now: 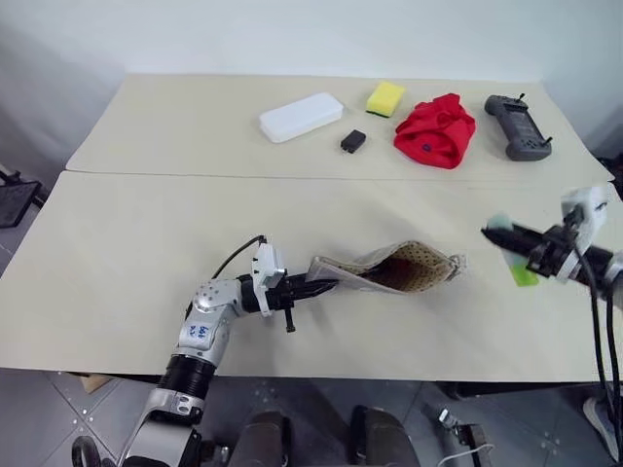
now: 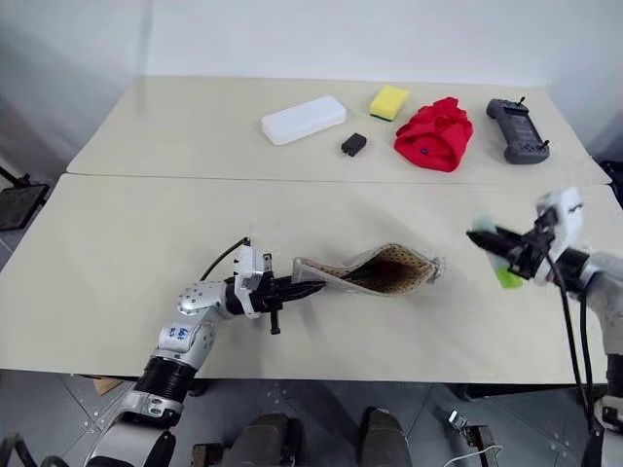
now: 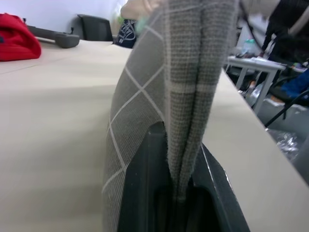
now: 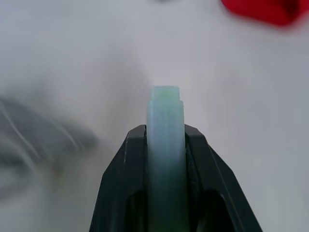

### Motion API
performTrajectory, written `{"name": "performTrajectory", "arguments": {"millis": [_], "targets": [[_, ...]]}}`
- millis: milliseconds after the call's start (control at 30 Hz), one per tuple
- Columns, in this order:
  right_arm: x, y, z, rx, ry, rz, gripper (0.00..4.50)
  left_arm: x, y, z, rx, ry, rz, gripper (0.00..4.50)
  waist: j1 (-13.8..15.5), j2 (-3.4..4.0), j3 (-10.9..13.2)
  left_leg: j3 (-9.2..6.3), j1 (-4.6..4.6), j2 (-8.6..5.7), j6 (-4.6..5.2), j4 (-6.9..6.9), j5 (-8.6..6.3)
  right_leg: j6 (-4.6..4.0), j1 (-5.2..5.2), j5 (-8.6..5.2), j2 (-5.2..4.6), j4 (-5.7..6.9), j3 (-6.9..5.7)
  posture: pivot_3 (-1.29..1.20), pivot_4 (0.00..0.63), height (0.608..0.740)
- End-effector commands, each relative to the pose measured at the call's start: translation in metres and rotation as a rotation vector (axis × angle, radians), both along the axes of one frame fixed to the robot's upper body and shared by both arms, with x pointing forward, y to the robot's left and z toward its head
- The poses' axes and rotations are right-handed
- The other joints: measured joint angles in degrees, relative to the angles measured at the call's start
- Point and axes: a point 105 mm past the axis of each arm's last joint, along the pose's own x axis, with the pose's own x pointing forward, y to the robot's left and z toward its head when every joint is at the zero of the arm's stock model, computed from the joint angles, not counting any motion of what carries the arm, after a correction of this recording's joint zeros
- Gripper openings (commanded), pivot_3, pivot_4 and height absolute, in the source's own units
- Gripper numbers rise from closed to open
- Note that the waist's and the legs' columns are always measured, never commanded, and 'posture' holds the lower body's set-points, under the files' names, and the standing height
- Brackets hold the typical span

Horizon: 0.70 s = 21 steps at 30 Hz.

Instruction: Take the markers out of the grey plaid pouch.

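Even, bright, diffuse light is seen across the pale table (image 1: 146,243) with only faint soft shadows, motion blur is shown on the right gripper (image 1: 498,232) at the right edge, and the background is smeared in the right wrist view
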Motion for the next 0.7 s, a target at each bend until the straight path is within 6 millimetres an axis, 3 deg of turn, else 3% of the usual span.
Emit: {"name": "performTrajectory", "arguments": {"millis": [33, 100, 133, 267, 400, 567, 633, 700], "targets": [[-0.003, -0.021, -0.009, -0.146, 0.014, -0.084, 0.48, -0.004, -0.005, 0.012, -0.042, -0.014, -0.040, 0.00, 0.1, 0.00, 0.0, 0.01, 0.00, -0.01, 0.01, 0.00, 0.01, 0.00, 0.00, 0.00, -0.01, -0.01, 0.02, 0.00, 0.150, 0.740], [-0.006, -0.023, -0.012, -0.163, 0.017, -0.083, 0.48, -0.004, -0.007, 0.012, -0.043, -0.009, -0.050, 0.00, 0.2, 0.01, 0.0, 0.00, -0.01, -0.01, 0.01, 0.00, 0.01, 0.01, 0.00, 0.00, -0.01, -0.02, 0.02, 0.00, 0.150, 0.740], [-0.007, -0.022, -0.011, -0.162, 0.006, -0.076, 1.20, -0.004, -0.008, 0.013, -0.044, -0.008, -0.054, 0.00, 0.2, 0.00, 0.0, 0.00, -0.01, -0.02, 0.01, 0.00, 0.00, 0.01, -0.01, 0.00, -0.01, -0.03, 0.03, 0.00, 0.150, 0.740], [-0.009, -0.028, -0.006, -0.185, -0.036, -0.092, 2.35, -0.003, -0.010, 0.015, -0.050, -0.006, -0.062, 0.00, 0.2, 0.01, 0.0, 0.00, -0.01, -0.01, 0.01, 0.00, 0.00, 0.02, 0.01, 0.01, 0.00, -0.06, 0.02, 0.00, 0.150, 0.740], [-0.020, -0.021, 0.035, -0.069, -0.226, 0.016, 3.62, 0.000, -0.012, 0.018, -0.061, -0.005, -0.068, 0.00, 0.4, 0.01, 0.0, -0.02, -0.03, -0.03, 0.01, 0.00, 0.00, 0.03, 0.01, 0.02, 0.00, -0.10, 0.00, 0.00, 0.150, 0.740], [-0.025, -0.011, 0.093, -0.075, -0.373, 0.109, 3.62, 0.004, -0.010, 0.017, -0.046, 0.001, -0.070, 0.00, 0.3, 0.02, 0.0, -0.02, -0.02, -0.02, 0.01, 0.00, 0.00, 0.06, 0.02, 0.03, 0.00, -0.13, 0.01, 0.00, 0.150, 0.740], [-0.024, 0.003, 0.112, -0.086, -0.420, 0.175, 3.62, 0.007, -0.010, 0.013, -0.039, 0.006, -0.060, 0.00, 0.1, 0.01, 0.0, -0.03, -0.01, 0.00, 0.01, 0.00, 0.00, 0.06, 0.02, 0.03, 0.02, -0.13, 0.01, 0.00, 0.150, 0.740], [-0.024, 0.028, 0.133, -0.074, -0.463, 0.279, 3.23, 0.010, -0.011, 0.008, -0.028, 0.006, -0.050, 0.00, 0.0, 0.02, 0.0, -0.01, -0.01, 0.02, 0.01, 0.00, 0.00, 0.06, 0.02, 0.03, 0.03, -0.15, 0.03, 0.00, 0.150, 0.740]]}}
